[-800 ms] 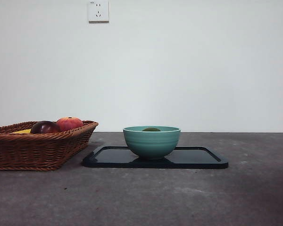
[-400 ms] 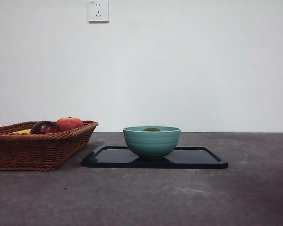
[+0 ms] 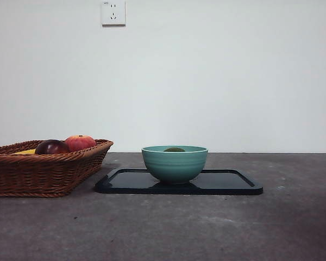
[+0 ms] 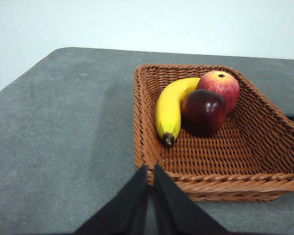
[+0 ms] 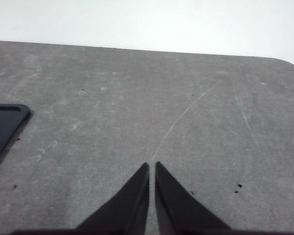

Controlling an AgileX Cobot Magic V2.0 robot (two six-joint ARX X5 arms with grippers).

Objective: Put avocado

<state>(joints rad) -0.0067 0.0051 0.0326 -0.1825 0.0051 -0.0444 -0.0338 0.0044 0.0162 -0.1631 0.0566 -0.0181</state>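
The dark green avocado lies inside the teal bowl, only its top showing over the rim in the front view. The bowl stands on a black tray. My left gripper is shut and empty, above the table just outside the near corner of the wicker basket. My right gripper is shut and empty over bare table, with a corner of the black tray off to one side. Neither gripper shows in the front view.
The wicker basket stands left of the tray and holds a banana, a red-orange apple and a dark maroon fruit. A wall socket is on the white wall behind the grey table.
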